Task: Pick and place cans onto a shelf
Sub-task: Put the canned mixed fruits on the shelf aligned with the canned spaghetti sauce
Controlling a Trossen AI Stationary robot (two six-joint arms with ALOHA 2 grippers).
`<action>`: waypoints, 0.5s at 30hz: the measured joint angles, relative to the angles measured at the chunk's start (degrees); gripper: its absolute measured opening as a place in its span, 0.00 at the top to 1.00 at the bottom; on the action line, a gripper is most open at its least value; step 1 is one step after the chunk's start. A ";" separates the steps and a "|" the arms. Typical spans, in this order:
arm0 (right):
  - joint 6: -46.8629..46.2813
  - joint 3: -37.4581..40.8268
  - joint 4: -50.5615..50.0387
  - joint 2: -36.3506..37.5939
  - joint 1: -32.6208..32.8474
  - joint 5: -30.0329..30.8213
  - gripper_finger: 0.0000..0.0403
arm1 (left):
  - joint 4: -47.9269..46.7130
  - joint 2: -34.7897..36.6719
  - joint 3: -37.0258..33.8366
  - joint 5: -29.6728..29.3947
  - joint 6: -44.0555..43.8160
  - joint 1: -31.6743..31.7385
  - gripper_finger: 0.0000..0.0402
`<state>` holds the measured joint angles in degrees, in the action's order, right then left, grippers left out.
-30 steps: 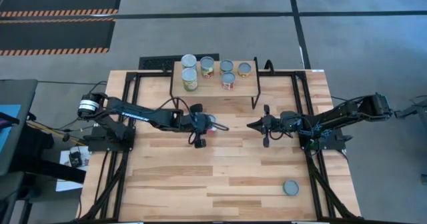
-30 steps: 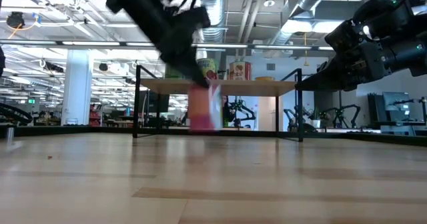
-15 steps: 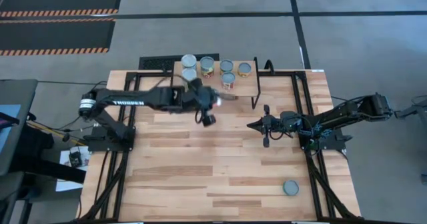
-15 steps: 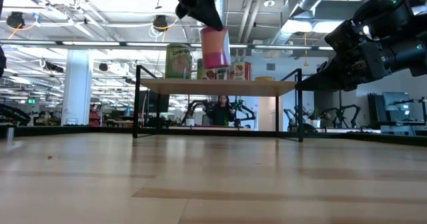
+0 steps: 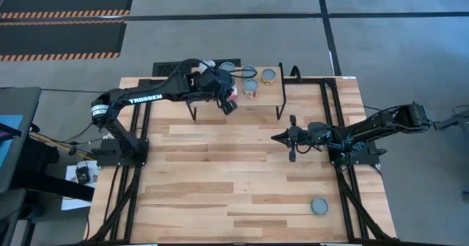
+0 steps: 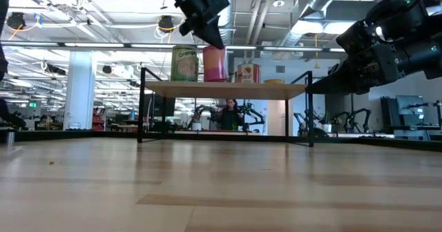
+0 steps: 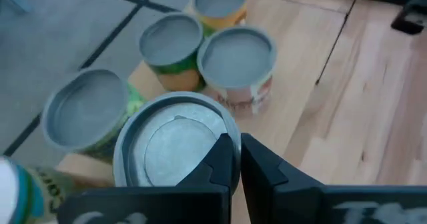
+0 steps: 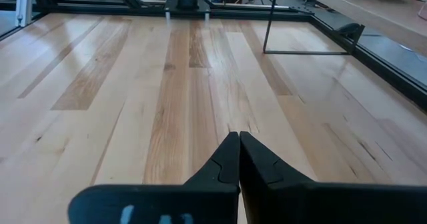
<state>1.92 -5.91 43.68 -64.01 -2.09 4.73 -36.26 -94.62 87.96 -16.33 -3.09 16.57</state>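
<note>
My left gripper (image 5: 230,92) reaches over the shelf (image 5: 271,94) at the table's far edge and is shut on a pink can (image 6: 214,63). The can's silvery top (image 7: 175,141) lies right beside the fingers in the left wrist view. In the low view the can stands upright with its bottom on the shelf board (image 6: 228,87), next to a green-labelled can (image 6: 184,63). Several more cans (image 7: 237,54) stand on the shelf around it. My right gripper (image 5: 277,138) is shut and empty, low over the table's right half. My left gripper holds the pink can by the rim of its top (image 7: 227,139), pinched between the two nearly shut fingers, one over the lid and one outside. The fingers come slanting down from above. The can is upright, its bottom at the shelf board.
One more can (image 5: 319,205) stands alone on the table near its front right corner. The shelf's thin black legs (image 5: 279,108) stand on the table's far part. The wooden tabletop (image 8: 200,84) stretches ahead of my right gripper. People and equipment show in the room beyond.
My left gripper has lifted the pink can from the table's middle and carried it up and toward the far edge onto the shelf. The can hung tilted on the way and now stands upright on the board.
</note>
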 joint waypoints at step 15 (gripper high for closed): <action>0.02 0.00 -0.04 0.00 0.02 -0.01 0.95 | 0.25 -1.14 -0.15 0.84 0.48 0.79 0.93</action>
<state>1.93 -5.91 43.64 -64.01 -2.07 4.72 -36.01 -95.77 87.81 -15.50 -2.61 17.36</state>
